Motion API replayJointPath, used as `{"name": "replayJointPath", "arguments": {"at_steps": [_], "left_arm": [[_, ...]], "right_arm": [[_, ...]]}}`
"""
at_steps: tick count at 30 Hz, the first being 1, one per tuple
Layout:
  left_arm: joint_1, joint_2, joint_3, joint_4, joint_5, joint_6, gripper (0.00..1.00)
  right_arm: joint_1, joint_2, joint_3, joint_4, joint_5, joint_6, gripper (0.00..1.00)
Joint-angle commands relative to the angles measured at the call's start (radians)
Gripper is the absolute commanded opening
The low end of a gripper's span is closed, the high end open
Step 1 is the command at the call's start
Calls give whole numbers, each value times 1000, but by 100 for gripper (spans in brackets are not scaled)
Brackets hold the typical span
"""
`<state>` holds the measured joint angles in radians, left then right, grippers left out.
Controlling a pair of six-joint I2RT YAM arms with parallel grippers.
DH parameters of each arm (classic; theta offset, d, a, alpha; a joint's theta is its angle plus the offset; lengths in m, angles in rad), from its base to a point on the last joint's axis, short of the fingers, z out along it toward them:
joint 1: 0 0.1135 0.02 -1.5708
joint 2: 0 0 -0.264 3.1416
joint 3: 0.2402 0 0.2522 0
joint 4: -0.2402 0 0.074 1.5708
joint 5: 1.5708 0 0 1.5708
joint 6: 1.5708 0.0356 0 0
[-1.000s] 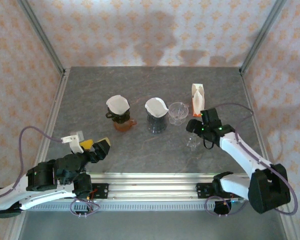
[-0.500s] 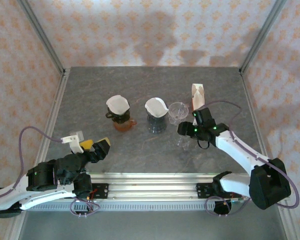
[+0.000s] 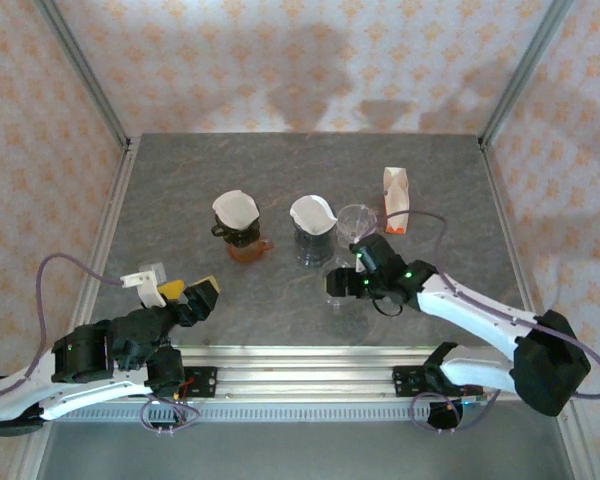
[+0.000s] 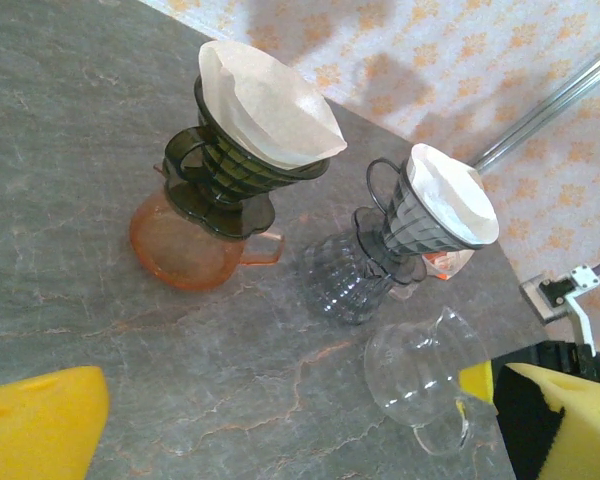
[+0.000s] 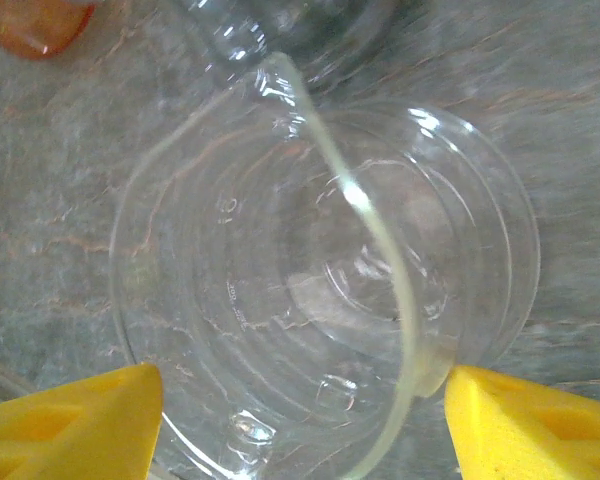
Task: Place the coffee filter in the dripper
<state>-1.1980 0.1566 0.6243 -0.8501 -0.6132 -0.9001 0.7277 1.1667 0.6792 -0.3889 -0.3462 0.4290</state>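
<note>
Two drippers hold white paper coffee filters: a dark green dripper (image 3: pixel 237 228) (image 4: pixel 230 165) on an orange server, with its filter (image 3: pixel 235 207) (image 4: pixel 265 105), and a grey dripper (image 3: pixel 313 238) (image 4: pixel 410 215) on a dark ribbed server, with its filter (image 3: pixel 311 212) (image 4: pixel 450 195). An empty clear dripper (image 3: pixel 357 221) stands to their right. My right gripper (image 3: pixel 340 288) (image 5: pixel 300 400) is shut on a clear glass carafe (image 3: pixel 338 297) (image 5: pixel 320 270) (image 4: pixel 420 372), a yellow pad on each side. Low at the front left, my left gripper (image 3: pixel 188 290) (image 4: pixel 300 430) is open and holds nothing.
An orange-and-white filter pack (image 3: pixel 395 195) stands upright at the back right, behind the clear dripper. Aluminium frame posts and patterned walls bound the grey stone table (image 3: pixel 180 180). The arms' rail runs along the near edge (image 3: pixel 300 355).
My right gripper has closed on the clear carafe and moved it left, from below the filter pack to in front of the grey dripper. The left arm has not moved.
</note>
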Motion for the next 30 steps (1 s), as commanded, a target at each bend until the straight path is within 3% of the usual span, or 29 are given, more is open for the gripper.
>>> {"name": "replayJointPath", "arguments": {"at_steps": [1, 8, 16, 20, 24, 27, 30], "left_arm": [[-5, -10, -14, -36, -50, -24, 100], [-5, -6, -24, -36, -34, -34, 100], [-5, 23, -48, 0, -23, -29, 100], [-5, 30, -60, 35, -16, -13, 100], [-5, 35, -65, 38, -7, -12, 100], [-5, 35, -79, 43, 6, -22, 100], [-5, 35, -95, 58, 21, -29, 100]], "right_arm": [[79, 74, 39, 46, 33, 43, 74], [187, 156, 102, 77, 83, 69, 79], [182, 22, 101, -22, 193, 67, 82], [165, -21, 106, -60, 223, 85, 80], [67, -90, 91, -60, 269, 113, 73], [-28, -88, 75, 14, 181, 116, 68], [-34, 9, 121, 41, 100, 38, 67]]}}
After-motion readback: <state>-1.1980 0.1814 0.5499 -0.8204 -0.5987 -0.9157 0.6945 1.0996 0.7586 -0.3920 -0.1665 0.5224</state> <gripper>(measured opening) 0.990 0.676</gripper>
